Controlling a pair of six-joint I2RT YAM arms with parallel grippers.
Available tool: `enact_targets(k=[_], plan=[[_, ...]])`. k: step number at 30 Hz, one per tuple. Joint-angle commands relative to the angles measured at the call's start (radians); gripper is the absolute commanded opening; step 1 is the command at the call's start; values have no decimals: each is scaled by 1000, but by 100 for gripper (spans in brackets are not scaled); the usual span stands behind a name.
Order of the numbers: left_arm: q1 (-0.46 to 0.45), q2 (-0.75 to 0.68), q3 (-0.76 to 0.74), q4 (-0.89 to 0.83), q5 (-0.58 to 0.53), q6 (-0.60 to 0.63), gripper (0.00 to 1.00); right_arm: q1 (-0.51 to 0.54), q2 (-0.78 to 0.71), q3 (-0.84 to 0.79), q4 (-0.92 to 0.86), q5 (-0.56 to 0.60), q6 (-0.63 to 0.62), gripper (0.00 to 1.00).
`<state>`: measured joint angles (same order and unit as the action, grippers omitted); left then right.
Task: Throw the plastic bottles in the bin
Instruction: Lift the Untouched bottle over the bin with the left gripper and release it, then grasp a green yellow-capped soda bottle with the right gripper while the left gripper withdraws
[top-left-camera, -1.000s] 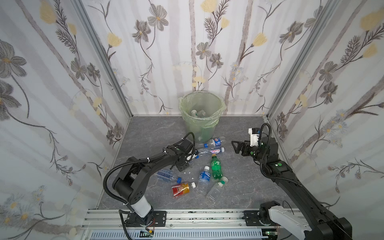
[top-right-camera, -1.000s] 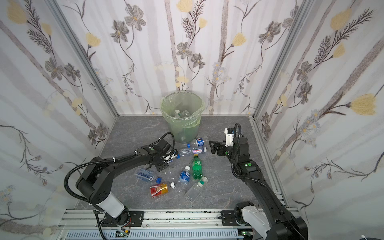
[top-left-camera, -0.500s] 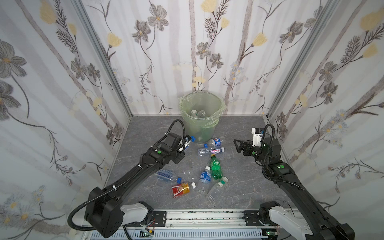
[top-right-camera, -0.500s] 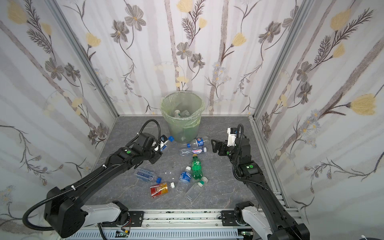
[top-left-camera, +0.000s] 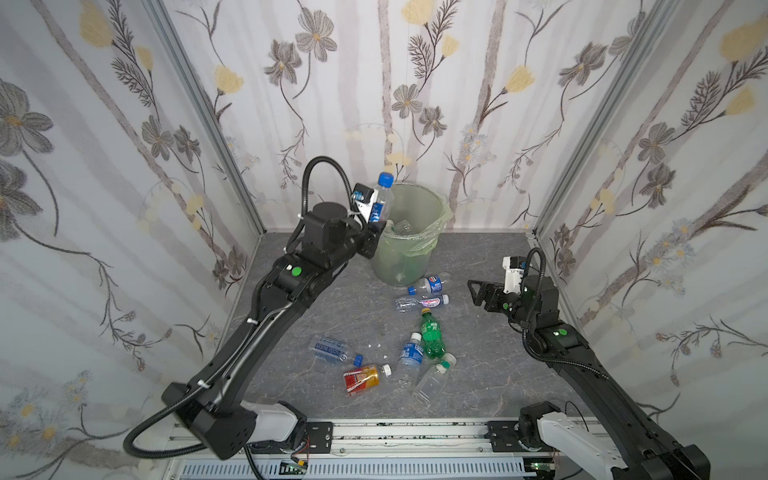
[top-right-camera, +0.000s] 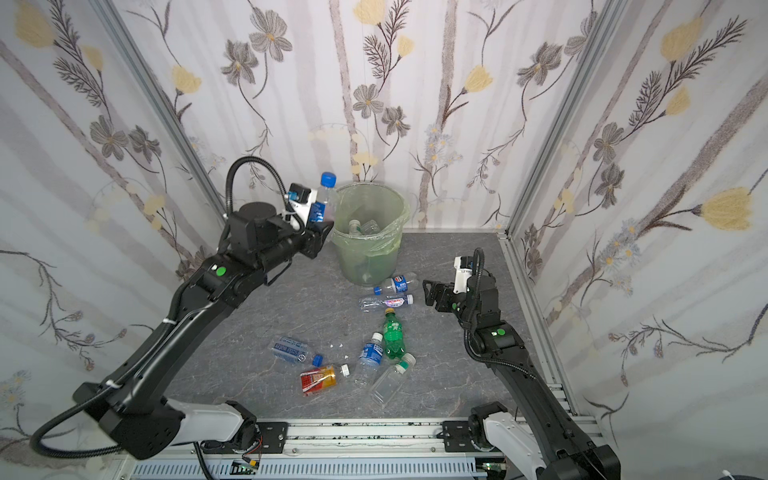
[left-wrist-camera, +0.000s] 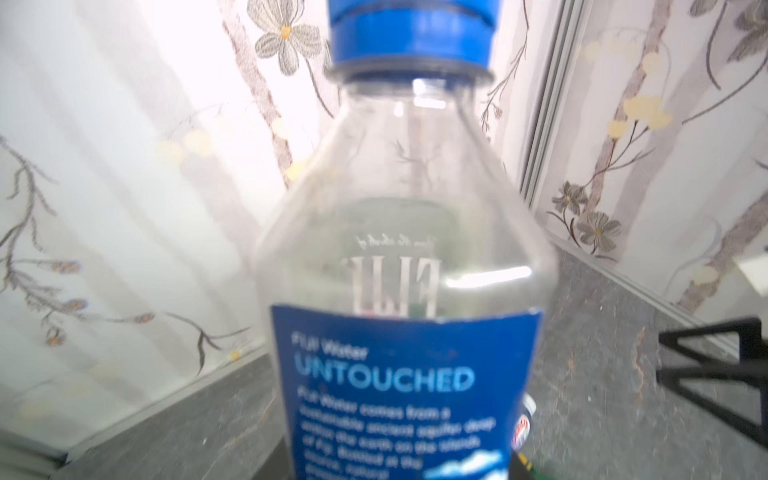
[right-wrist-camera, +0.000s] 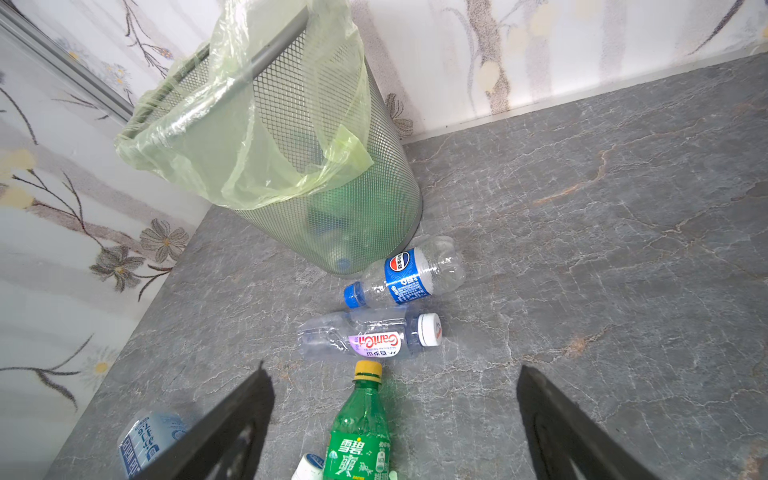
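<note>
My left gripper (top-left-camera: 375, 229) is raised at the left rim of the bin (top-left-camera: 400, 266), shut on a clear bottle (top-left-camera: 381, 203) with a blue cap and blue label, held upright. That bottle (left-wrist-camera: 409, 257) fills the left wrist view and hides the jaws. A few bottles lie inside the bin (top-right-camera: 365, 262). Several bottles lie on the floor: a Pepsi one (top-left-camera: 430, 284), a white-capped clear one (top-left-camera: 419, 301), a green one (top-left-camera: 431, 332), an orange-red one (top-left-camera: 361, 377). My right gripper (top-left-camera: 478, 293) hovers open over the floor, right of them, the green bottle (right-wrist-camera: 361, 432) between its fingers' line of sight.
Patterned walls close in the grey stone floor (top-left-camera: 340, 299) on three sides. A rail (top-left-camera: 395, 436) with both arm bases runs along the front. More bottles lie at the front middle: a blue-labelled one (top-left-camera: 330, 348), another (top-left-camera: 410, 357), and a clear green-capped one (top-left-camera: 432, 380).
My left arm has lifted the blue-capped bottle off the floor and carried it up to the bin's left rim. My right gripper has stayed in about the same place, still open.
</note>
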<state>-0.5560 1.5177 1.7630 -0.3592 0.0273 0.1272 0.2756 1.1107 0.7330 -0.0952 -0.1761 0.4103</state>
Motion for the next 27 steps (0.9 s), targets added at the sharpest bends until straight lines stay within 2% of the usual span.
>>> enact_targets(k=[1, 4, 7, 9, 12, 17, 22, 27], plan=[[24, 211, 245, -13, 20, -81, 62, 18, 16, 13, -4, 18, 17, 92], [32, 388, 455, -109, -12, -124, 82, 35, 33, 63, -48, 6, 12, 92], [34, 383, 425, -127, -34, -131, 91, 62, 51, 90, -128, 5, -27, 92], [34, 338, 365, -127, -54, -124, 94, 83, 56, 94, -166, 20, -53, 92], [33, 228, 231, -127, -109, -106, 96, 103, 75, 102, -216, 3, -64, 92], [55, -16, -92, -129, -208, -146, 100, 160, 146, 89, -294, -20, -38, 92], [80, -223, -396, -126, -250, -172, 100, 200, 252, 39, -233, -102, 19, 91], [82, -369, -614, -127, -266, -216, 100, 251, 391, 54, -170, -136, 59, 88]])
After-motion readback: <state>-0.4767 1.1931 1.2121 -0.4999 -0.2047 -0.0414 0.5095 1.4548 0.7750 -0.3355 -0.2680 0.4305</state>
